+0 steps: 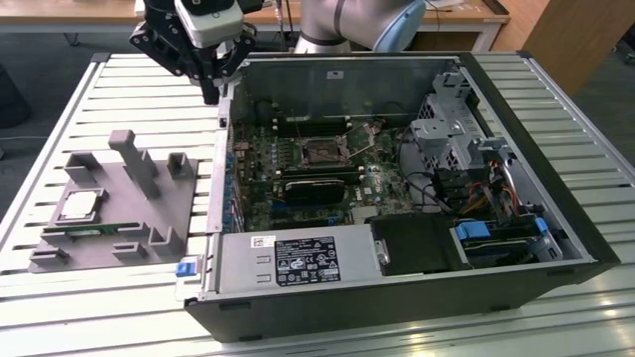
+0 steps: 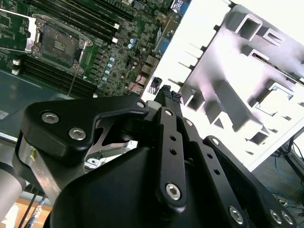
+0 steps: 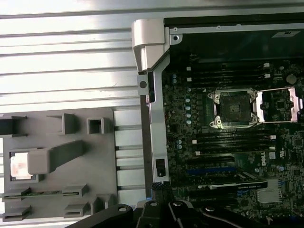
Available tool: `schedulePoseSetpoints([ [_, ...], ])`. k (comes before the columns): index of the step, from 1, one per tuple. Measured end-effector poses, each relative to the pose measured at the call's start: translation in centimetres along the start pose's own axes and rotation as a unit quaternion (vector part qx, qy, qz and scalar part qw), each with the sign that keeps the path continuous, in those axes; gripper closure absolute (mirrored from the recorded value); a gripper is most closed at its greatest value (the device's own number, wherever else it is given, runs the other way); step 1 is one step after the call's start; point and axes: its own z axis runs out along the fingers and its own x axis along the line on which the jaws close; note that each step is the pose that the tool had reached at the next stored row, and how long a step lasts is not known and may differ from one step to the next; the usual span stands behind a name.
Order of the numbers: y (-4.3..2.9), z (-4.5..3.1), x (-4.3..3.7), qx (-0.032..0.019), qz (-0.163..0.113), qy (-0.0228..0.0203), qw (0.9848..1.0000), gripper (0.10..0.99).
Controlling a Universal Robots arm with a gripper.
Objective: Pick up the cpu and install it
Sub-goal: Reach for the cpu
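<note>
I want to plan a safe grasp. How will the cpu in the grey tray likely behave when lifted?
The cpu looks flat and rigid, so it probably will not bend. Its shiny metal top may be slippery. It lies low in a recess of the grey tray, so its edges probably offer little grip.

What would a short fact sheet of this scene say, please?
gripper: shut, holding nothing, hanging beside the case wall
cpu: lying in the grey tray, apart from the gripper
socket: open, no chip in it
case: open, lying on its side on the slatted table
</note>
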Motion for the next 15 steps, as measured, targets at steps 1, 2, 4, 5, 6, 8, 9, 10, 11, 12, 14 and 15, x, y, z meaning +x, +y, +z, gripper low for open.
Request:
schedulePoseSetpoints([
  [1, 0.00, 0.00, 0.07, 0.0000, 0.000, 0.0000, 1.0000, 0.980],
  [2, -0.01, 0.01, 0.13, 0.0000, 0.000, 0.0000, 1.0000, 0.980],
  [4, -0.02, 0.01, 0.26, 0.0000, 0.000, 0.0000, 1.0000, 0.980],
  [5, -0.03, 0.02, 0.33, 0.0000, 0.000, 0.0000, 1.0000, 0.980],
  [6, -0.03, 0.02, 0.40, 0.0000, 0.000, 0.0001, 1.0000, 0.980],
  [8, -0.04, 0.03, 0.53, 0.0000, 0.000, 0.0001, 1.0000, 0.980],
  [9, -0.05, 0.03, 0.60, 0.0000, 0.000, 0.0001, 1.0000, 0.980],
  [10, -0.05, 0.04, 0.67, 0.0000, 0.000, 0.0001, 1.0000, 0.980],
  [11, -0.06, 0.04, 0.74, 0.0000, 0.000, 0.0001, 1.0000, 0.980],
  [12, -0.07, 0.04, 0.81, 0.0000, 0.000, 0.0001, 1.0000, 0.980],
  [14, -0.08, 0.05, 0.98, 0.0000, 0.000, 0.0001, 1.0000, 0.980],
  [15, -0.08, 0.06, 1.06, 0.0000, 0.000, 0.0001, 1.0000, 0.980],
])
